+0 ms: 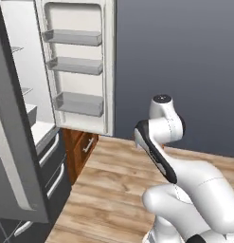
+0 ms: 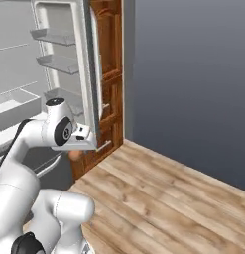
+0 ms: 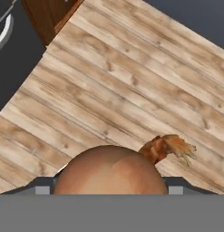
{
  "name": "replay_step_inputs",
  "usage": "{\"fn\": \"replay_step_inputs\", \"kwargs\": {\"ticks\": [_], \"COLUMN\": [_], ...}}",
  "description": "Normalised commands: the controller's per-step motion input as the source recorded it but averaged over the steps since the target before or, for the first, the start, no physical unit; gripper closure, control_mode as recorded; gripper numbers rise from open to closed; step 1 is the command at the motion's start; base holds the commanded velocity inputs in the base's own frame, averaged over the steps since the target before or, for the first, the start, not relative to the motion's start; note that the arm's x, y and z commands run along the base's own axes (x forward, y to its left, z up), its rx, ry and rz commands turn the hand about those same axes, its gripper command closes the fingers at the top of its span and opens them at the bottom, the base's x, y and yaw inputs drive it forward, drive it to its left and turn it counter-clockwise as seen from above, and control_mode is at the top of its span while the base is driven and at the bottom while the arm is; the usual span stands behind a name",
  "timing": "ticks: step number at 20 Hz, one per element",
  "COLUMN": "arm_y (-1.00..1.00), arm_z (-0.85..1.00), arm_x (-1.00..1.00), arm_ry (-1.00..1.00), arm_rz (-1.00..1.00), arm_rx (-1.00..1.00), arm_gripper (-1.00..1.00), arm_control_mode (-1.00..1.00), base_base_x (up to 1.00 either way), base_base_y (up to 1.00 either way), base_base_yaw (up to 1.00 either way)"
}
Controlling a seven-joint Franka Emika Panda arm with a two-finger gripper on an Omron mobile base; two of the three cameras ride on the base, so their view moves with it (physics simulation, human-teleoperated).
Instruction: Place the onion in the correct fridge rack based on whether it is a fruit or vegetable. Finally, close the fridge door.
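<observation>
Transport step of the sorting task, read from left to right. At far left the fridge interior shows as pale shelves (image 1: 24, 90) seen edge-on beyond the dark door edge; which of them is the fridge rack meant for vegetables cannot be told from this angle. Next stands the open fridge door (image 1: 78, 61), its three bin-like door racks (image 1: 73, 37) empty, and below it a wooden cabinet (image 1: 80, 149) with a metal handle. Further right the white arm (image 1: 161, 137) folds above the plank floor (image 1: 113, 190). In the right base view a small brownish patch, probably the onion (image 2: 74, 154), peeks out beneath the wrist, just beside the lower corner of the door. In the hand view the onion (image 3: 111, 171) sits close against the camera, its dry papery tuft pointing to the right, with the gripper (image 3: 111, 186) clamped on it, one finger (image 3: 42, 188) showing at either flank. Judged from this, the onion is held well above the floor, outside the fridge, and placement is not yet done. The next move calls for raising the load, swinging it left past the door edge, then levelling it above the chosen shelf before release; closing the door comes last
</observation>
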Motion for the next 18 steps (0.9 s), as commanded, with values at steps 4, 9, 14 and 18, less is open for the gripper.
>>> {"fn": "replay_step_inputs", "kwargs": {"ticks": [4,9,14,18], "arm_y": [0.00,0.00,0.00,0.00], "arm_z": [0.00,0.00,0.00,0.00], "arm_x": [0.00,0.00,0.00,0.00], "arm_ry": [0.00,0.00,0.00,0.00], "arm_rz": [0.00,0.00,0.00,0.00], "arm_rx": [0.00,0.00,0.00,0.00], "arm_gripper": [1.00,1.00,1.00,1.00], "arm_control_mode": [1.00,1.00,1.00,1.00], "base_base_x": [0.97,0.52,0.20,0.40], "base_base_y": [0.00,0.00,0.00,-0.04], "base_base_yaw": [0.48,0.52,0.56,0.51]}}
